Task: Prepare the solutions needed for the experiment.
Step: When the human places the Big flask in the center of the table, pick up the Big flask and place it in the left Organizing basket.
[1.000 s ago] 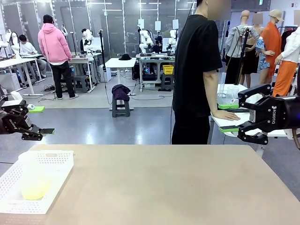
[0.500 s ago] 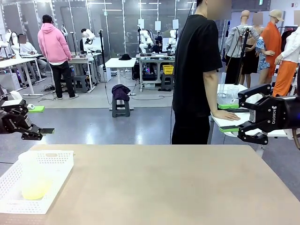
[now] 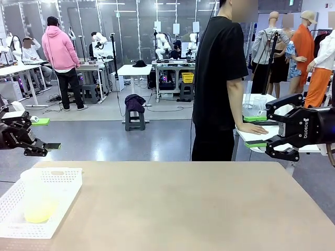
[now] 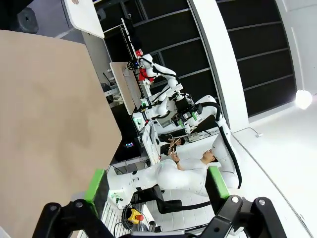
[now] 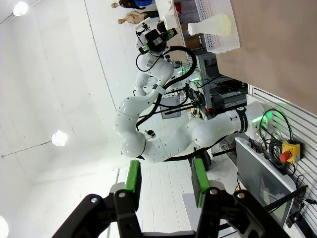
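Note:
The solutions are a shallow pale yellow-green layer (image 3: 38,213) at the bottom of a clear flask (image 3: 37,193). The flask stands in a white basket tray (image 3: 68,183) on the table's near left corner. In the right wrist view the flask (image 5: 210,23) with its yellow liquid and the tray (image 5: 225,43) appear far off at the top. My left gripper (image 3: 44,134) hovers off the table's left edge, above and behind the tray, open and holding nothing; its green pads (image 4: 96,184) stand wide apart. My right gripper (image 3: 255,131) hangs beyond the far right corner, jaws partly apart and holding nothing (image 5: 165,181).
A person in black (image 3: 219,78) stands at the far side, one hand (image 3: 255,128) resting on a white side table behind my right gripper. The tan table top (image 3: 183,204) stretches bare from the tray to the right edge.

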`<control>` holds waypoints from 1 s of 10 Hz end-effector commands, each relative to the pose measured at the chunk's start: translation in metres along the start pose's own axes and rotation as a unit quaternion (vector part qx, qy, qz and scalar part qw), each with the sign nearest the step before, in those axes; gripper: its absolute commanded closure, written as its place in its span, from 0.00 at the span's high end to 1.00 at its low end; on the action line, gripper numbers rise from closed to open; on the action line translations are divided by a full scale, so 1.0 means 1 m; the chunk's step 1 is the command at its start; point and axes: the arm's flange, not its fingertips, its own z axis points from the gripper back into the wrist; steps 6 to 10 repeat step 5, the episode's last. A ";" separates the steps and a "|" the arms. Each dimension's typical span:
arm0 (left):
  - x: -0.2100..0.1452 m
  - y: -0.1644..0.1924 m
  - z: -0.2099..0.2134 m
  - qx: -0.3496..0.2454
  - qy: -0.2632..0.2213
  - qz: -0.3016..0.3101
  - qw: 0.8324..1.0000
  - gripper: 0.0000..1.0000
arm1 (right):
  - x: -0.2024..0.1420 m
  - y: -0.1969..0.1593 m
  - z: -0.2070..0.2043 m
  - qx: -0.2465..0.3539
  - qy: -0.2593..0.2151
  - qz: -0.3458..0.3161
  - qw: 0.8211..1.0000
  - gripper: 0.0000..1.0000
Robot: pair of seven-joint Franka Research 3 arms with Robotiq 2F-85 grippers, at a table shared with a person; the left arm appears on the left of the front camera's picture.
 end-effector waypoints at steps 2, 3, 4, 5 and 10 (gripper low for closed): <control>-0.001 -0.001 -0.001 0.008 0.001 -0.008 1.000 1.00 | 0.000 0.001 0.000 0.003 -0.002 -0.005 1.000 0.53; -0.001 -0.001 -0.001 0.008 0.001 -0.008 1.000 1.00 | 0.000 0.001 0.000 0.003 -0.002 -0.005 1.000 0.53; -0.001 -0.001 -0.001 0.008 0.001 -0.008 1.000 1.00 | 0.000 0.001 0.000 0.003 -0.002 -0.005 1.000 0.53; -0.001 -0.001 -0.001 0.008 0.001 -0.008 1.000 1.00 | 0.000 0.001 0.000 0.003 -0.002 -0.005 1.000 0.53; -0.001 -0.001 -0.001 0.008 0.001 -0.008 1.000 1.00 | 0.000 0.001 0.000 0.003 -0.002 -0.005 1.000 0.53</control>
